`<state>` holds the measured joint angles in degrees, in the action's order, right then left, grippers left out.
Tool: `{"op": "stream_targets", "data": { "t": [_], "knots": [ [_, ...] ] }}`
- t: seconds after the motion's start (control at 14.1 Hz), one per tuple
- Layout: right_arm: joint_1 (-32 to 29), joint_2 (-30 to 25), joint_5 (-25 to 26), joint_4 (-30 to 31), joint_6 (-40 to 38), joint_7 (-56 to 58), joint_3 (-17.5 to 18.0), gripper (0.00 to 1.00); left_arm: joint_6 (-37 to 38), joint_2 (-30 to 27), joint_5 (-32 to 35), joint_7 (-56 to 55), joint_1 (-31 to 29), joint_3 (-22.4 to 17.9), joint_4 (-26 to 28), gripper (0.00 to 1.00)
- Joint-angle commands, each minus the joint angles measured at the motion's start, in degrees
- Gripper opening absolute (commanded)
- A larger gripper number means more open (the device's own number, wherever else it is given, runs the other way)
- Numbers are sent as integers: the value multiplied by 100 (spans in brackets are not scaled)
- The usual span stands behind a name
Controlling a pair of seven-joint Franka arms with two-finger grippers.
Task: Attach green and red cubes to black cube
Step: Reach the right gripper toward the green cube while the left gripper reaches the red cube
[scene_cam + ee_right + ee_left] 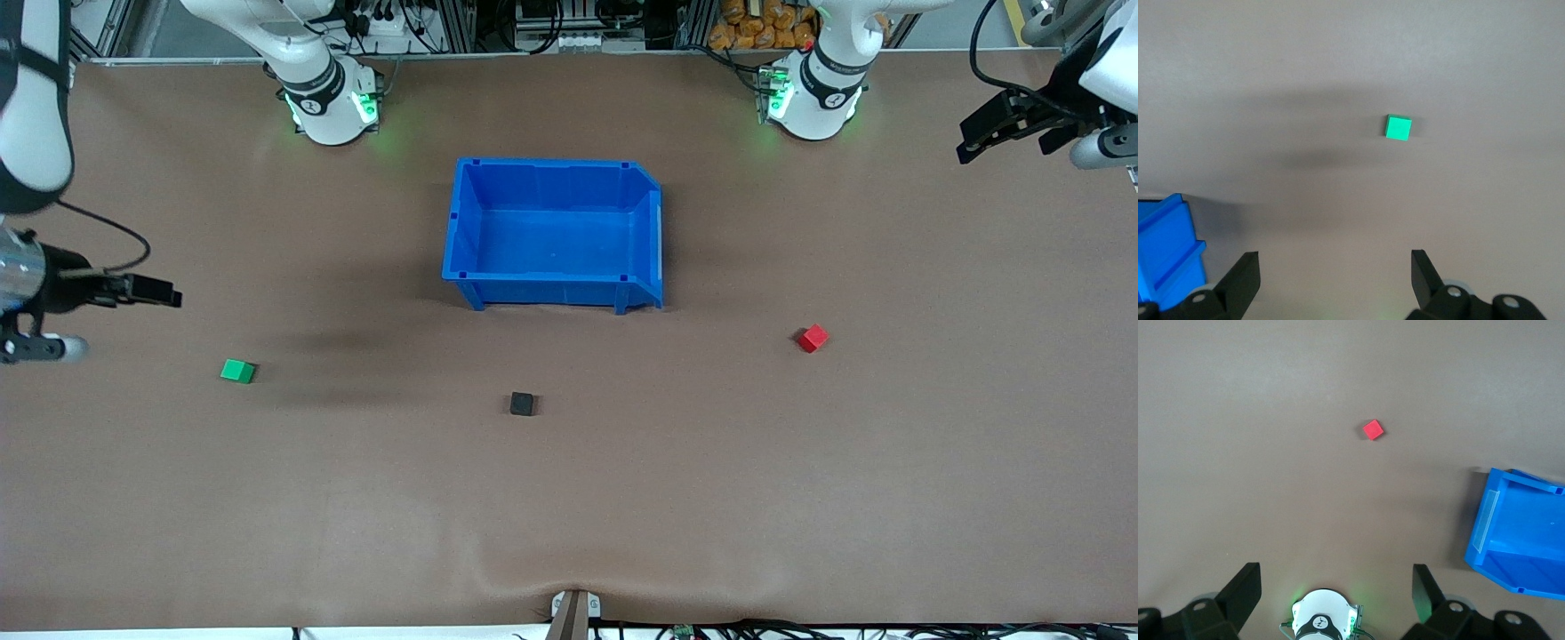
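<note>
**Three cubes lie apart on the table while both grippers hang high at its ends**

A wide brown table (569,498) fills the front view. A blue bin (553,233) sits at its middle, nearer the robots' bases than any cube, and nothing shows inside it.

The right gripper (1331,283) hangs in the air over the right arm's end of the table, its fingers spread wide and holding nothing. The green cube (237,371) lies on the table below it, well apart from it, toward the middle of the table from that gripper.

The left gripper (1337,597) hangs high over the left arm's end of the table, close to the base row, also spread wide and holding nothing. The red cube (813,338) lies on the table well apart from it, nearer the front camera.

The black cube (523,404) rests between the two coloured cubes, nearer the front camera than the bin and than either cube. It touches neither of them; all three cubes lie well apart.
</note>
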<state>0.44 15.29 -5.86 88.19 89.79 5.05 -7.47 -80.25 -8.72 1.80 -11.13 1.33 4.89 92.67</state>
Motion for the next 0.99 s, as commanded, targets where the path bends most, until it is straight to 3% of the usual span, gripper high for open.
{"op": "stream_targets", "data": {
  "t": [0.0, 0.14, 0.42, 0.92],
  "knots": [
    [-97, 246, -458, -135, -32, -22, 44, 100, 9, 81, 31, 137, 25, -6, 49, 100],
    [-62, 439, -486, -109, 458, 4, 44, 100, -34, 125, 14, 129, 16, 3, 189, 100],
    [-158, 660, -460, 5, 592, 40, 35, 100, -595, 125, -109, 120, 60, 29, 751, 100],
    [-458, 1011, -416, 313, 1348, 874, 35, 100, -2677, 265, -92, 6, -62, 82, 2517, 100]
  ]
}}
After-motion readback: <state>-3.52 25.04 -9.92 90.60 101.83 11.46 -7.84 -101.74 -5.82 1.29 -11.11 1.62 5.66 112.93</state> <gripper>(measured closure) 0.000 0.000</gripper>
